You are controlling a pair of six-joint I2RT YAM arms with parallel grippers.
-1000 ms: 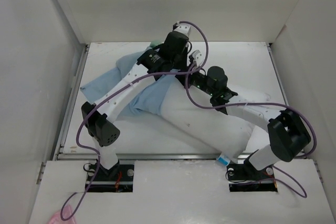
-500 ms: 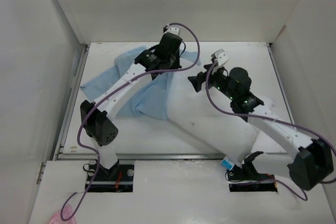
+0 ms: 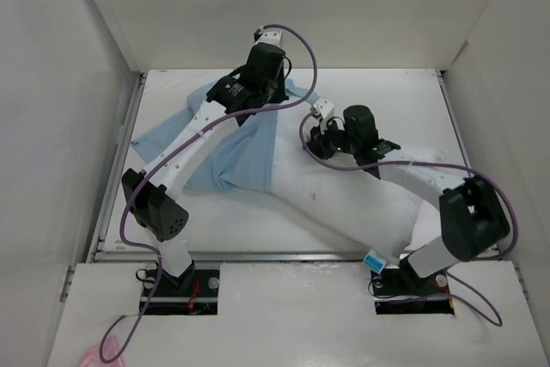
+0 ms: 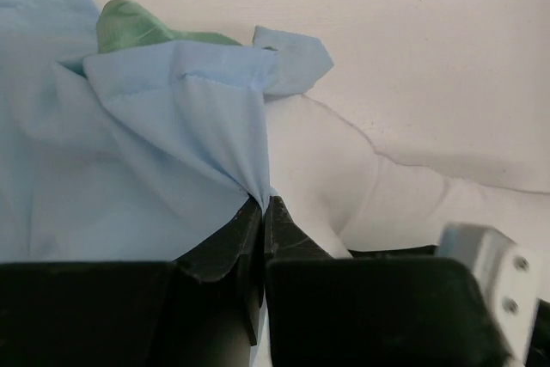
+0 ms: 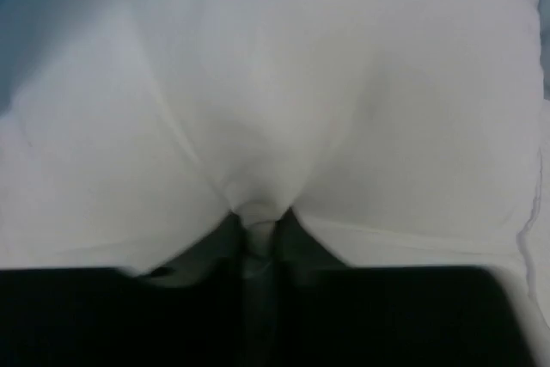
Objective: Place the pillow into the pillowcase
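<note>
The white pillow (image 3: 344, 199) lies slantwise across the table, its blue-and-white tag (image 3: 368, 259) at the near edge. Its far end sits in the mouth of the light blue pillowcase (image 3: 232, 156), which spreads to the left. My left gripper (image 3: 273, 100) is shut on the pillowcase's mouth edge (image 4: 249, 169), pulling it taut; the mint-green inner side (image 4: 129, 30) shows beyond. My right gripper (image 3: 320, 133) is shut on a pinch of the pillow's fabric (image 5: 258, 204), which bunches between the jaws. The pillow also shows in the left wrist view (image 4: 387, 186).
White enclosure walls (image 3: 51, 109) stand close on the left, back and right. The table's near edge (image 3: 258, 255) has a metal rail. Purple cables (image 3: 301, 66) loop off both arms over the pillow.
My left gripper has pulled the pillowcase edge toward the far left. My right gripper swung out right, then came back and closed on the pillow near its far end.
</note>
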